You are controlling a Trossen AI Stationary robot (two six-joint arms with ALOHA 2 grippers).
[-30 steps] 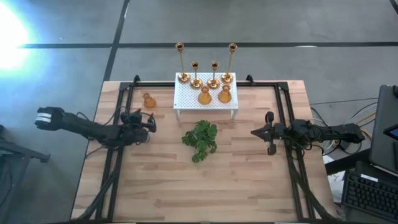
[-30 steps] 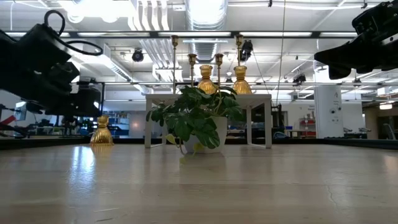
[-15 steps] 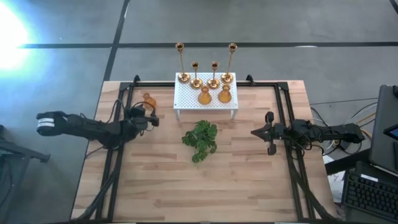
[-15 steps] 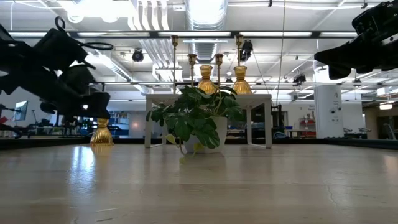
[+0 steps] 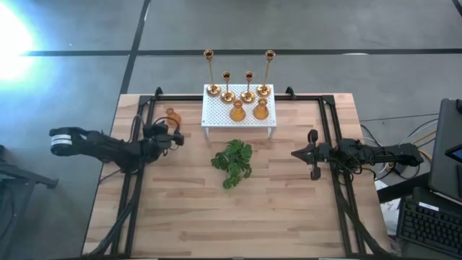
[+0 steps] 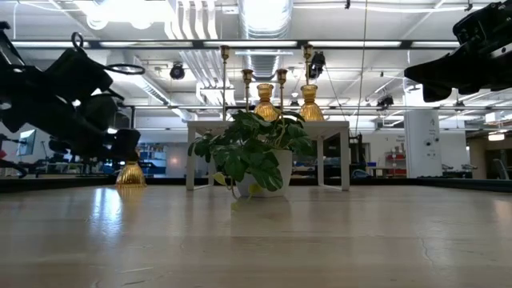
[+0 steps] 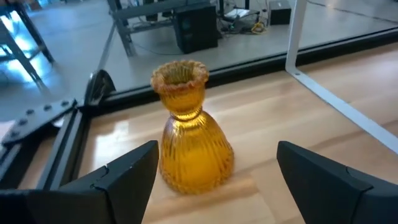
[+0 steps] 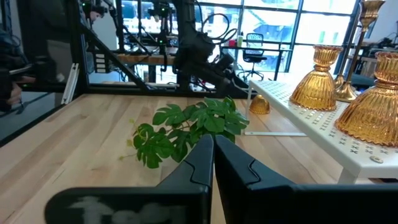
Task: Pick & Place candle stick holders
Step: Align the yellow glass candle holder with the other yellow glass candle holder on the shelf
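Open tabletop is seen in front of the plant [image 5: 232, 162] and on both sides of it. Behind it, the way is blocked by the white stand [image 5: 239, 115] crowded with holders. One squat holder [image 7: 188, 127] stands alone ahead of the spread fingers of the left gripper [image 7: 214, 171], untouched.

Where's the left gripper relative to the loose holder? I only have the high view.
Observer: Left wrist view shows the left gripper open, with the holder centred just ahead of its fingers. No contact visible.
Operator: Holder upright?
Observer: Yes, upright on the table, rim up.
Operator: Right gripper?
Observer: Right gripper is shut on nothing, per the right wrist view.
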